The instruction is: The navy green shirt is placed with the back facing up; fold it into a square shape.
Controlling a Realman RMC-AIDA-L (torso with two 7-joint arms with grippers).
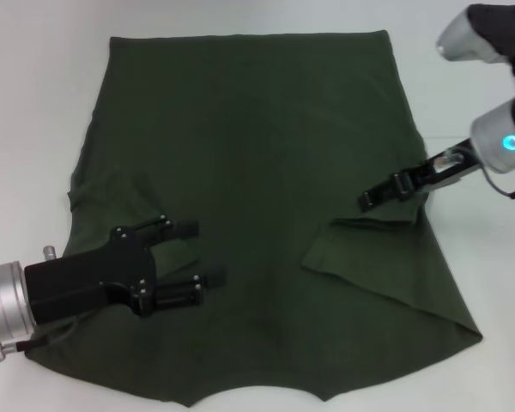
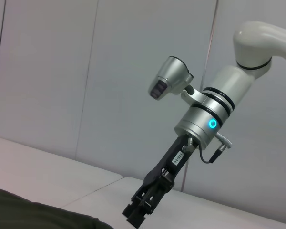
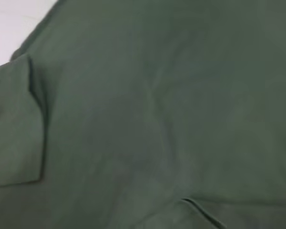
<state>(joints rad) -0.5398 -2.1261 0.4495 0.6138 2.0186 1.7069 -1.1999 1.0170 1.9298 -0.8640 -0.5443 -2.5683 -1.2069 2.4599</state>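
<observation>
The navy green shirt [image 1: 257, 172] lies spread flat on the white bench [image 1: 34, 103], covering most of it. The shirt's right sleeve is folded inward over the body, forming a flap [image 1: 369, 257] with a slanted edge. The left gripper [image 1: 197, 253] hovers over the shirt's left side, near the left sleeve; its fingers [image 1: 182, 228] are spread wide apart and hold nothing. The right gripper [image 1: 365, 202] sits over the shirt's right edge, just above the folded flap, its tip low by the cloth. Whether its fingers are apart or pressed together cannot be told, but they do not pinch the fabric.
</observation>
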